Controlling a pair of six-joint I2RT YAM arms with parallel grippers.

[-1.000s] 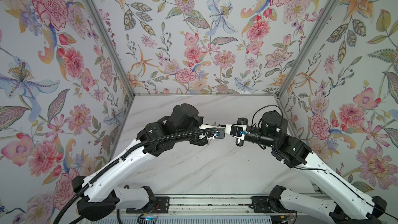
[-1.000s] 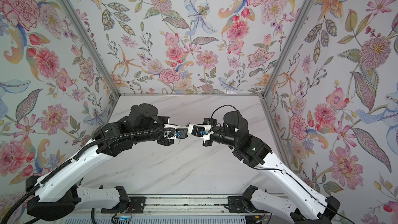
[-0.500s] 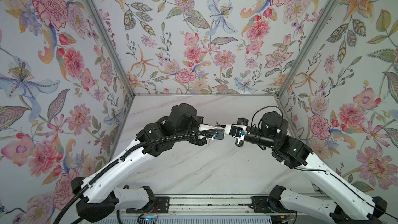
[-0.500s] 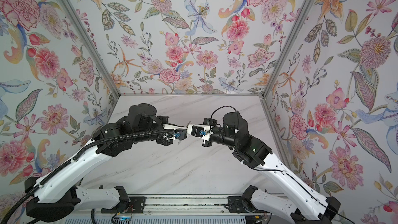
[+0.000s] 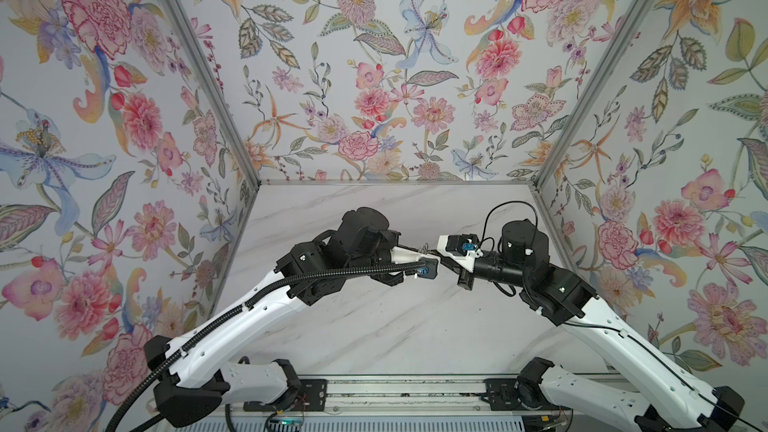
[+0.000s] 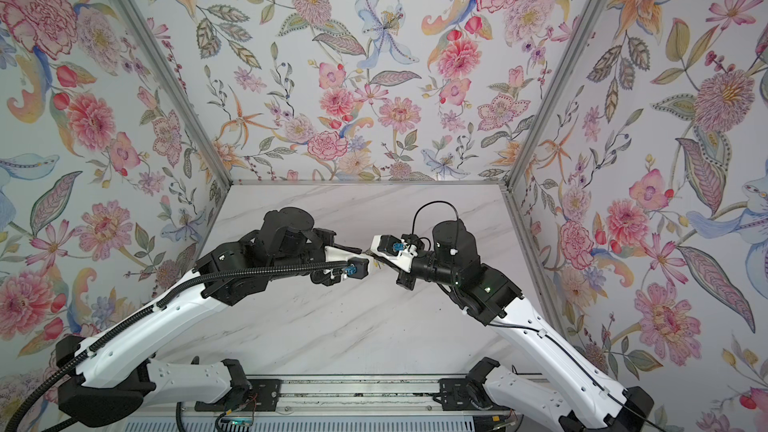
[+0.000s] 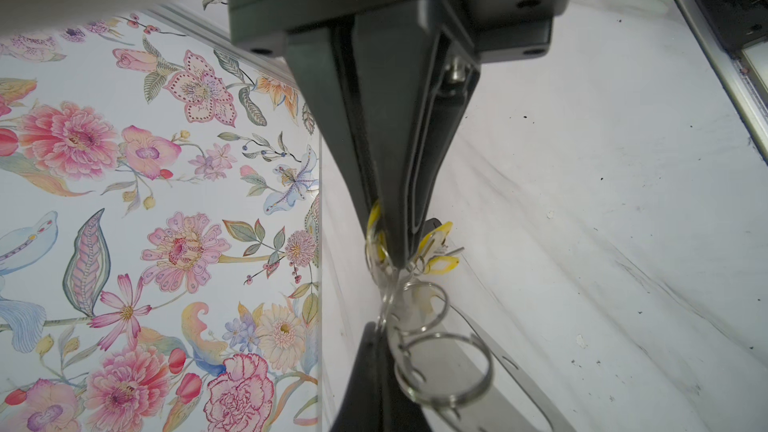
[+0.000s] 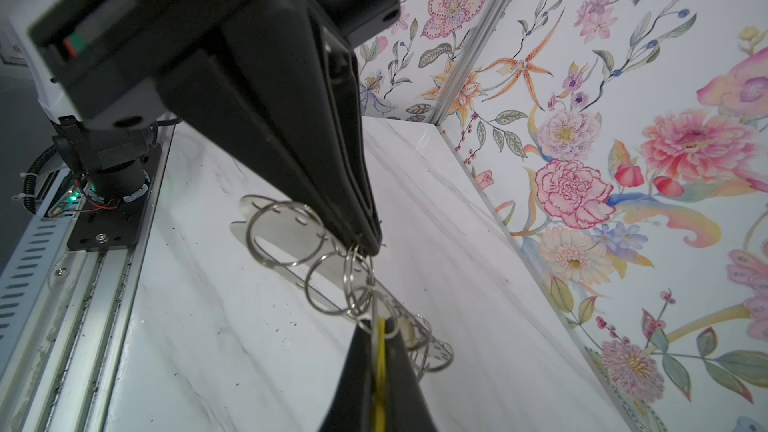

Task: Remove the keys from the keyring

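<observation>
keys [image 7: 438, 263] with yellow tags sit pinched in right jaws; left jaws clamp keyring [image 8: 284, 232].

I'm seeing floral wallpaper walls [image 5: 374, 56] closing in three sides, aluminium corner strips [image 5: 203, 72] joining them. White marbled counter [image 5: 374, 326] is showing dark specks [image 7: 602, 179] under even light. Metal rail [image 5: 395, 386] is running along its near edge.

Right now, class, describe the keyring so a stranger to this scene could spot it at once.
Above the marble table, the left gripper and right gripper face tip to tip, shut on a cluster of wire rings and yellow-tagged keys. The keyring is the long grey strip in that cluster: the only flat, slotted piece.
</observation>
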